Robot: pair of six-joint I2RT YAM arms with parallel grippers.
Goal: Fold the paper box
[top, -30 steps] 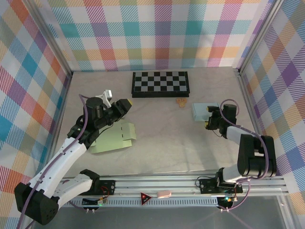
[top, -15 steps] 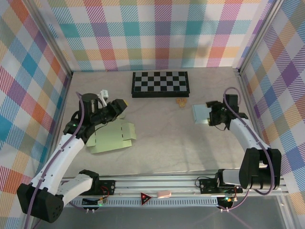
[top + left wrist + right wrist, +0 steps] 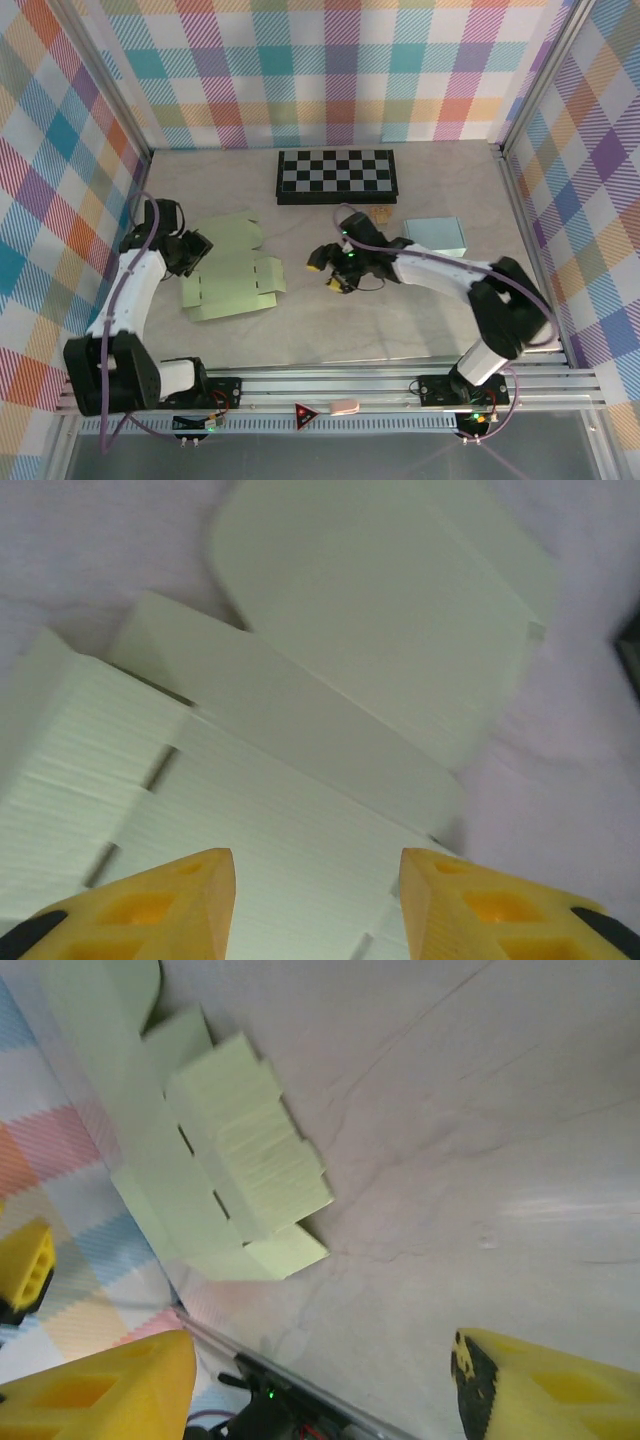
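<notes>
The paper box is a pale green cardboard blank lying flat and unfolded on the table, left of centre. My left gripper is at its left edge. In the left wrist view the yellow fingers stand apart just above the blank, with the left gripper open and nothing between them. My right gripper hovers over bare table a little right of the blank. It is open, and the blank lies ahead of it, apart from the fingers.
A black-and-white checkerboard lies at the back. A folded light blue box sits at the right, and a small tan object lies between them. Aluminium rails and checked walls close in the table.
My right arm left the light blue box and swung left to the middle of the table. My left arm pulled back to the blank's left edge, uncovering its upper flap.
</notes>
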